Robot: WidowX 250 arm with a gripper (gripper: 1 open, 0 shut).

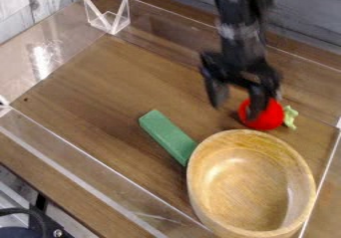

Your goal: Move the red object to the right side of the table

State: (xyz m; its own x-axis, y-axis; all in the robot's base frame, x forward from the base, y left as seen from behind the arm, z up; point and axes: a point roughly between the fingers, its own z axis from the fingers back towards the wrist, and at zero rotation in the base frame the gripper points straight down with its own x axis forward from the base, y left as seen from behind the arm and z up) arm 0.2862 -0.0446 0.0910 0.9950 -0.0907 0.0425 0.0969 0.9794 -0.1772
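Red object (262,112): a small round red toy fruit with a bit of green at its right side, lying on the table at the right of the frame, just above the bowl's rim.
Table (94,93): brown wood-grain top with low clear walls around it.
Gripper (238,91): pointing down from a dark arm in the upper middle of the frame; released, fingers spread, nothing between them.
Gripper to red object: the fruit lies just to the lower right of the gripper, apart from the fingers; whether the nearer finger brushes it is hard to tell through the blur.
Bowl (253,182): large, round, light wood, empty, filling the lower right.
Green block (168,136): flat and long, lying aslant left of the bowl, its lower end at the bowl's rim.
Task state: judging from its place, the fruit already sits on the right side.
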